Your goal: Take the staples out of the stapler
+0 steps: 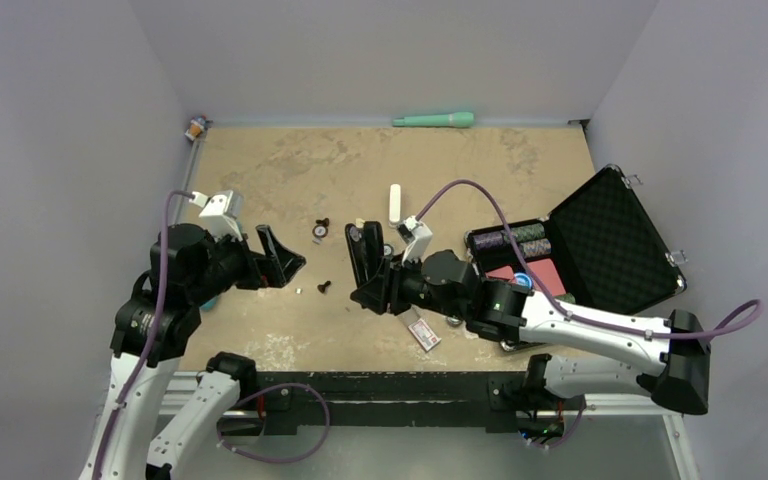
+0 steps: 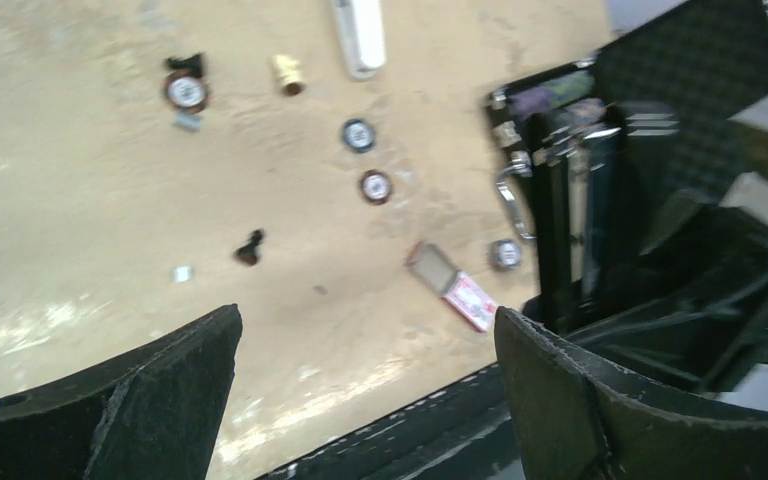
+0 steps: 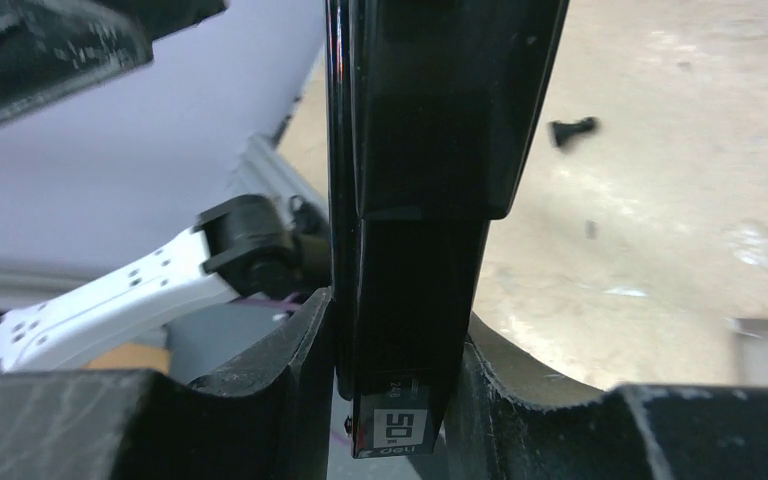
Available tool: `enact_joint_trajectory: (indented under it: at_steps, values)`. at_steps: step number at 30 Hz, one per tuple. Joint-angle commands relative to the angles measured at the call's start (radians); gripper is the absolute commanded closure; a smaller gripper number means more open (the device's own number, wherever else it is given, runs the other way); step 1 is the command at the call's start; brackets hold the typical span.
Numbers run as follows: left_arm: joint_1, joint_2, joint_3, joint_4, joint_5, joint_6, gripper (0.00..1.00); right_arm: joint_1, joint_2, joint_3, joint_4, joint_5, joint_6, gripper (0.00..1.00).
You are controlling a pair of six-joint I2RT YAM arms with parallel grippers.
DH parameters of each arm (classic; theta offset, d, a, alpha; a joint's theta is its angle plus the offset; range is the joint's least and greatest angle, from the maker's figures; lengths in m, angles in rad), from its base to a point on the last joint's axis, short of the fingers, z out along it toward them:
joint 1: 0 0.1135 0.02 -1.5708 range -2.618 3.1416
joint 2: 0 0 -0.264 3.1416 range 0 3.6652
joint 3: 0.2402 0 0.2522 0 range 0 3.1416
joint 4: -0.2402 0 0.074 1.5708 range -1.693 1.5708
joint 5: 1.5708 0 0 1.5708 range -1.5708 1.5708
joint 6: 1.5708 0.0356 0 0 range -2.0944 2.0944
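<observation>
Right gripper (image 3: 390, 360) is clamped on the stapler (image 3: 430, 110), holding it clear of the table (image 1: 290, 180) by one end. The stapler is slim and glossy black, with a small white label at its gripped end. Left gripper (image 2: 365, 335) is nearby, jaws spread wide, holding nothing.

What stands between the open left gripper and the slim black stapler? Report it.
Nothing visible. The right gripper clamps the slim black stapler upright; the open left gripper faces it across a free gap. A small black piece lies on the tabletop beneath.
</observation>
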Motion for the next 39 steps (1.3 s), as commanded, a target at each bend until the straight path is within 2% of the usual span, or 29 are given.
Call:
enact_joint_trajectory:
  at_steps: [1,5,8,13,18,23,32,39]
  values:
    - [0.005,-0.007,-0.057,-0.090,-0.203,0.158,0.01,-0.059,0.006,0.102,-0.110,0.094,-0.036,1.00]
    - [-0.001,-0.039,-0.145,-0.038,-0.232,0.188,0.03,-0.149,0.037,0.108,-0.141,0.063,-0.086,1.00]
    - [-0.001,-0.047,-0.143,-0.032,-0.235,0.197,0.05,-0.225,0.077,0.130,-0.187,0.069,-0.123,1.00]
    - [-0.001,-0.073,-0.162,-0.018,-0.230,0.198,0.06,-0.333,0.203,0.242,-0.330,0.181,-0.193,1.00]
    - [-0.002,-0.088,-0.174,-0.008,-0.230,0.200,0.06,-0.423,0.340,0.337,-0.383,0.249,-0.249,1.00]
    - [-0.001,-0.093,-0.177,-0.007,-0.229,0.204,0.06,-0.459,0.505,0.468,-0.459,0.332,-0.300,1.00]
    - [-0.001,-0.118,-0.182,-0.002,-0.233,0.206,0.06,-0.522,0.690,0.599,-0.474,0.290,-0.359,1.00]
    - [-0.001,-0.117,-0.183,0.003,-0.225,0.209,0.06,-0.567,0.774,0.631,-0.487,0.233,-0.409,1.00]
